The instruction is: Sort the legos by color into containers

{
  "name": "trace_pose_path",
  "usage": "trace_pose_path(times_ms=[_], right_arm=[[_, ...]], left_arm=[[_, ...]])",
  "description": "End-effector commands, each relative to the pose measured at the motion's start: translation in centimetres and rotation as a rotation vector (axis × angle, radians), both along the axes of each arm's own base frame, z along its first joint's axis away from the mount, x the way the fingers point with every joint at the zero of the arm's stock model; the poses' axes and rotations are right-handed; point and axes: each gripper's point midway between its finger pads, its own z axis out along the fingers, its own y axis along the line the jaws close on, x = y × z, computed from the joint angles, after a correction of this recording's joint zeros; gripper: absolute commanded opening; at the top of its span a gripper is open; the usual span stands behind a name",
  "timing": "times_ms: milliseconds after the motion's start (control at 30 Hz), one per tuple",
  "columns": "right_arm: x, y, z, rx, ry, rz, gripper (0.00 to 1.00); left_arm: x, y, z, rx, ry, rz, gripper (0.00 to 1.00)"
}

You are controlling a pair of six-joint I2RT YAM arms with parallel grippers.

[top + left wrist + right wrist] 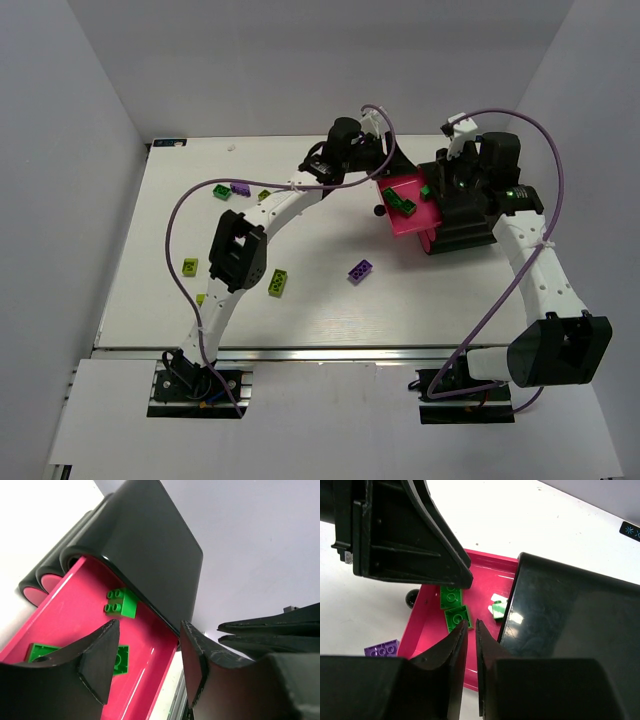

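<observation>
Hovering over pink drawer right of centre: left gripper released, empty; right gripper parted a crack, empty. Green legos lie inside drawer; purple lego, lime legos loose on table, centre-left

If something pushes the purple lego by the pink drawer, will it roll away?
Probably not. The purple lego is a flat-sided block lying flat on the table, so it should slide rather than roll or tip. It looks like hard plastic and is very small, so it is likely stiff and light. A gentle nudge might even spin it.
</observation>
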Motion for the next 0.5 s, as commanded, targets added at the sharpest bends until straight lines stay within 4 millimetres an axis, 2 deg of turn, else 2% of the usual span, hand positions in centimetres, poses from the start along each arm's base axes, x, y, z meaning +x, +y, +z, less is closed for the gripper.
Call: trace_pose_path(times_ms=[0,67,100,133,167,200,233,267,300,333,367,433,467], right_arm=[[0.0,0.1,1.6,0.017,-0.055,0.011,0.18],[-0.2,0.2,1.5,0.013,-0.053,0.03,0.18],[-0.3,0.4,1.3,0.012,-0.049,0.041,0.18],[-0.6,0.5,1.2,0.005,-0.049,0.056,0.18],[-0.8,0.9,1.3,0.009,-0.054,0.088,0.18],[-1.1,1.1,1.4,0.007,-0.059,0.109,0.18],[-1.4,1.2,1.1,0.006,-0.058,0.127,0.19],[-1.9,1.8,1.0,-0.004,-0.067,0.187,0.25],[-2.4,2.2,0.7,-0.012,-0.065,0.229,0.33],[-2.9,2.8,0.5,-0.004,-0.06,0.279,0.49],[-3.2,3.0,0.1,-0.01,-0.051,0.306,0.56],[-3.5,3.5,-0.2,-0.001,-0.043,0.337,0.68],[-3.6,3.6,-0.3,0.0,-0.039,0.344,0.69]], left_arm=[[0.8,1.1,4.1,-0.037,-0.056,0.049,0.61],[2.0,2.7,4.0,-0.011,-0.046,0.106,0.5],[2.7,4.0,5.4,-0.005,-0.064,0.166,0.44],[4.1,6.2,5.3,0.023,-0.058,0.226,0.27],[4.8,7.9,4.0,0.062,-0.03,0.277,0.18],[5.6,9.6,3.8,0.085,-0.023,0.326,0.11],[7.1,13.4,4.3,0.123,-0.015,0.43,0.08],[7.5,15.6,2.1,0.176,0.03,0.479,0.04],[7.8,17.9,1.2,0.214,0.06,0.524,0.03],[8.9,22.1,2.1,0.224,0.057,0.625,0.03],[8.7,24.4,-0.2,0.271,0.107,0.668,0.1],[8.9,28.9,-0.8,0.318,0.137,0.778,0.28],[9.2,32.0,-2.2,0.353,0.171,0.843,0.45]])
